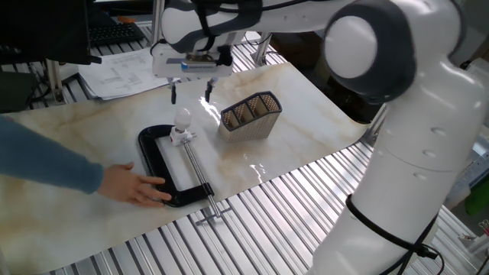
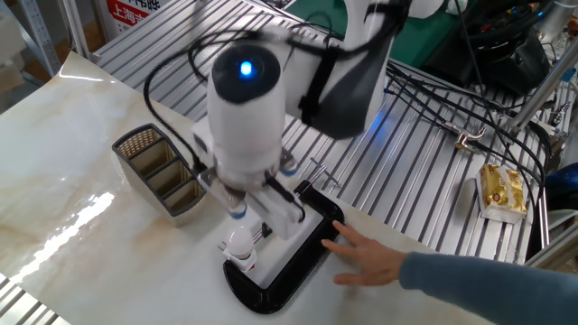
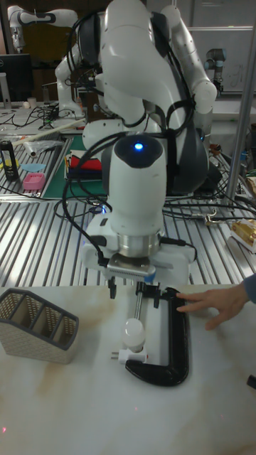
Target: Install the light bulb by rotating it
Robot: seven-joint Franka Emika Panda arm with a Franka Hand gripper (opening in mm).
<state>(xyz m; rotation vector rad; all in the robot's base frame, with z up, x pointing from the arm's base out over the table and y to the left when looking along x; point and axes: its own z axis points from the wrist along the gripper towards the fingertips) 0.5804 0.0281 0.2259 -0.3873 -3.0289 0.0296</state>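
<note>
Person's hand (image 1: 134, 186) steadies black clamp (image 1: 164, 169) on desk (image 1: 306, 130); light bulb (image 1: 182, 118) stands upright in its socket at clamp's jaw, apparently seated; claw (image 1: 190, 93) hangs open above, empty; installation looks essentially complete.

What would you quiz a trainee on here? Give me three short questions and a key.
1. True or false: the gripper is shut on the bulb.
2. What does the person's hand rest against? A) gripper B) clamp C) bulb
3. Fill in: the basket has ___ compartments.

Key: 1 false, the gripper hangs open above the bulb; 2 B; 3 four.
</note>
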